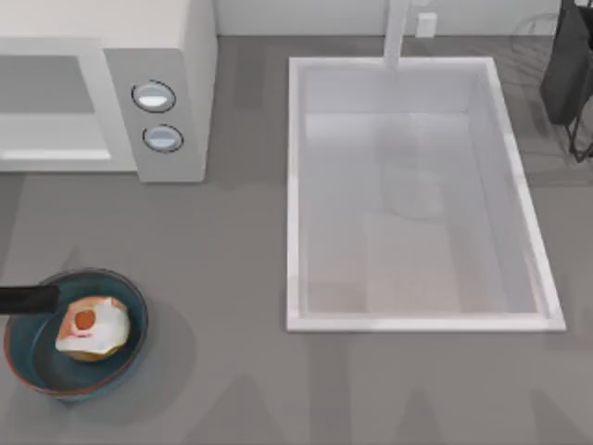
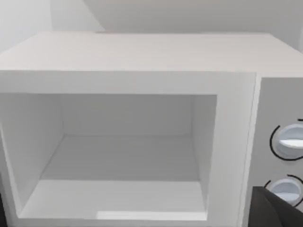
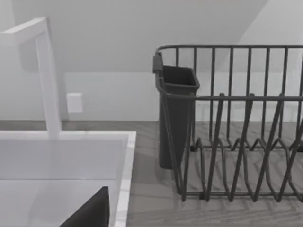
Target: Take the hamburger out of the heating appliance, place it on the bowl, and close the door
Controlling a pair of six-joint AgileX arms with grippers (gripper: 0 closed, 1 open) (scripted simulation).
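The hamburger (image 1: pixel 91 328) lay in the bowl (image 1: pixel 37 363) at the table's near left — placing looked done. The microwave (image 1: pixel 176 37) at far left gaped empty, so closing its door remained; that called for a swing against the panel. The left gripper's opening could not be told.

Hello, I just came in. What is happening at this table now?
The hamburger already lies in the blue bowl near the table's front left. The white microwave at the back left is empty inside, as the left wrist view shows, and its door has not yet been closed. A dark part of the left arm reaches over the bowl's rim from the left edge. To the right are a white sink and a dark dish rack.
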